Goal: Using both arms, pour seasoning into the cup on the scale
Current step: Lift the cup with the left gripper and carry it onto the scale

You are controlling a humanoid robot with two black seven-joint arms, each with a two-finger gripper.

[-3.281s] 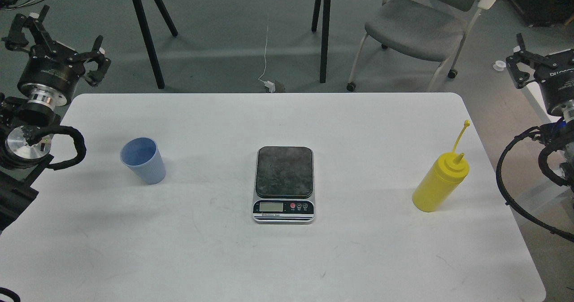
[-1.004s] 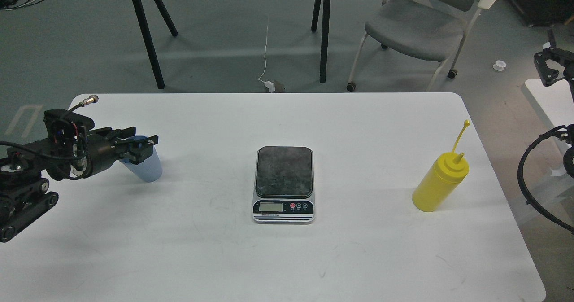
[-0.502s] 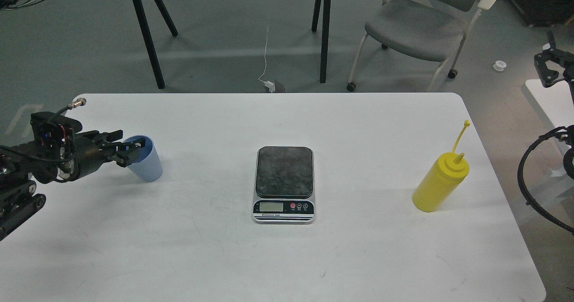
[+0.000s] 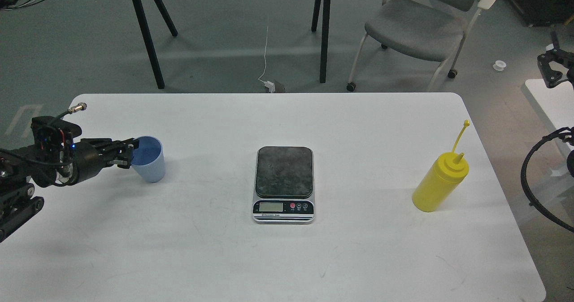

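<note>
On the white tabletop (image 4: 224,257) the light-blue ribbed cup (image 4: 150,159) stands upright toward the left side, well apart from the scale (image 4: 284,184), which lies flat near the middle with its dark mottled platform toward the far edge and its silver front, small display and round buttons facing the near edge. Nothing rests on the platform. The yellow seasoning bottle (image 4: 440,182) stands near the right edge of the tabletop, well apart from the scale, with its cone nozzle up and its thin cap strap rising from the top to a small knob. The left arm reaches in low from the left edge of the view, lying almost level over the tabletop, and the left gripper (image 4: 127,151) is right at the cup's left side, at rim height. Its dark fingers (image 4: 120,144) meet the cup's left wall and rim, but they merge into one dark shape from this angle, so I cannot tell whether they are spread, closed, or pinching the cup wall. The cup sits with its base on the tabletop. Only a small black part of the right gripper (image 4: 555,66) shows at the far right edge of the view, high and well away from the bottle; I cannot tell how its fingers are set. Beyond the tabletop stand a grey chair (image 4: 417,28) and black table legs (image 4: 323,32) on the grey floor.
</note>
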